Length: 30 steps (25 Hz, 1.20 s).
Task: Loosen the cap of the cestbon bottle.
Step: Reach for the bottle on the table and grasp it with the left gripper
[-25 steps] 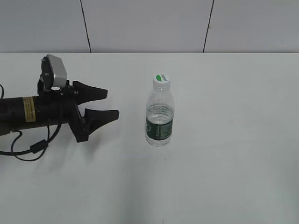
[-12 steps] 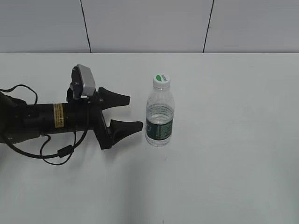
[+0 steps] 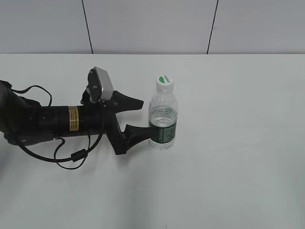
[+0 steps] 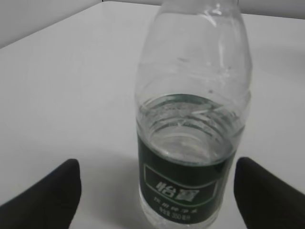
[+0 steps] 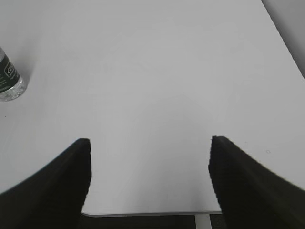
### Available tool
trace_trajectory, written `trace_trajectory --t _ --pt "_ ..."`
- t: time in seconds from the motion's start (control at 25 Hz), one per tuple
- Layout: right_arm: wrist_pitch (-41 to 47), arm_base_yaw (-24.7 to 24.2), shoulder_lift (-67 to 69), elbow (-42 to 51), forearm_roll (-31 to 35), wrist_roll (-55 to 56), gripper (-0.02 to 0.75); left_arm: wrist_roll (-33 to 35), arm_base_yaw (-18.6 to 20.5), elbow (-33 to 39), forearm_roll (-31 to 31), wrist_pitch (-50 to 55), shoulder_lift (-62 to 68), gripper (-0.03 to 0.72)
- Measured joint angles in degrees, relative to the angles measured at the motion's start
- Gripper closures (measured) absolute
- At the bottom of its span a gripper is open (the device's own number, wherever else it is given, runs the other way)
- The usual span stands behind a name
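The cestbon bottle [image 3: 163, 119] stands upright on the white table, clear and ribbed with a dark green label band. Its white cap [image 3: 164, 82] with a green top is on the neck. My left gripper [image 3: 144, 117] is open, its black fingers reaching the bottle's left side at label height. In the left wrist view the bottle [image 4: 190, 124] fills the middle between the two open fingertips [image 4: 157, 179]; the cap is out of that view. My right gripper [image 5: 148, 157] is open and empty over bare table; the bottle's base [image 5: 8, 78] shows at that view's far left.
The white table [image 3: 238, 143] stretches around the bottle. A grey panelled wall [image 3: 152, 24] stands behind it. The left arm's black cable [image 3: 71, 157] loops on the table. The table's near edge [image 5: 152, 213] shows in the right wrist view.
My left arm has moved right toward the bottle, from well apart to fingers alongside its lower body. The gripper stays open. The bottle has not moved.
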Motion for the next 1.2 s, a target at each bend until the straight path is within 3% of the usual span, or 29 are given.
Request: trace_trajectory --t 1.2 --pt "0.00 0.00 0.00 0.00 0.00 0.05 0.148 0.00 -5.96 -3.46 -5.67 0.01 4.11 0.102"
